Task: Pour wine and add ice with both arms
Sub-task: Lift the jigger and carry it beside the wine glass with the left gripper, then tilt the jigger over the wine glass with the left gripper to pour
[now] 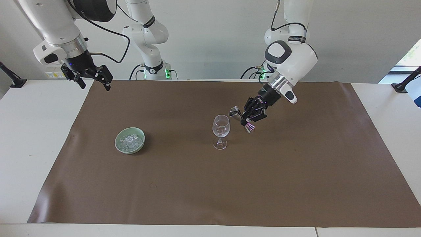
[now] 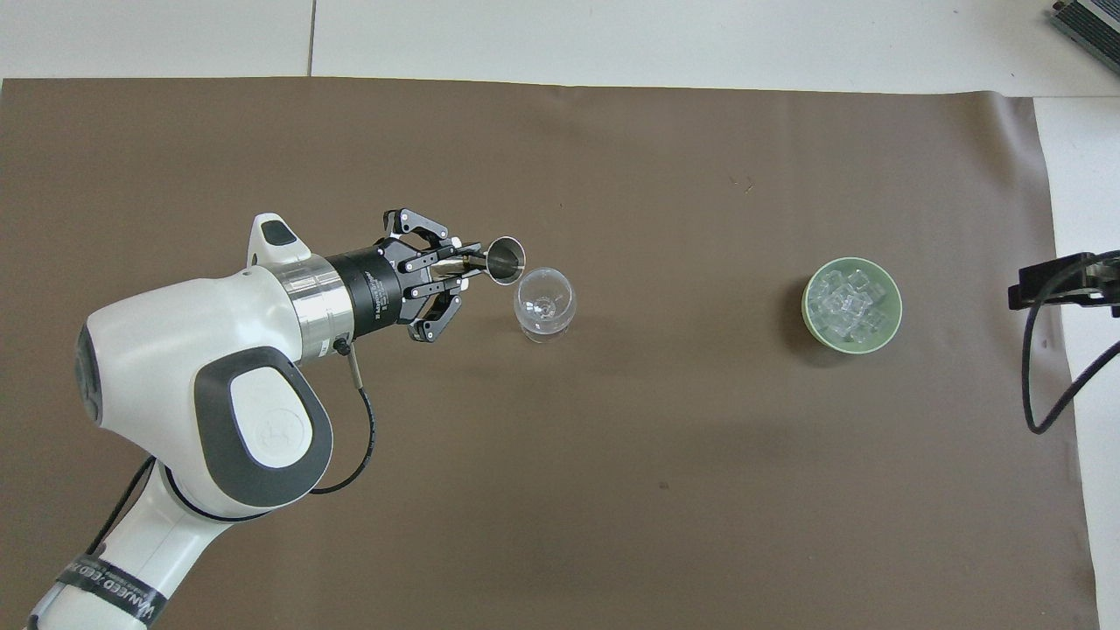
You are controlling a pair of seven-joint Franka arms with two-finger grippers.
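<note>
My left gripper (image 1: 245, 120) is shut on a small metal jigger (image 1: 237, 115) and holds it tilted, its mouth just beside the rim of the clear wine glass (image 1: 221, 127). The glass stands upright mid-table. In the overhead view the left gripper (image 2: 462, 263) holds the jigger (image 2: 506, 261) beside the glass (image 2: 544, 304). The ice (image 1: 130, 142) lies as small clear cubes in a pale green bowl (image 1: 130, 129) toward the right arm's end; the overhead view shows the ice (image 2: 849, 306) and bowl (image 2: 851, 261) too. My right gripper (image 1: 93, 78) is open and empty, waiting raised over the table's corner.
A brown mat (image 1: 197, 184) covers most of the white table (image 1: 33, 148). Only a black part of the right gripper (image 2: 1050, 284) and its cable show at the overhead view's edge.
</note>
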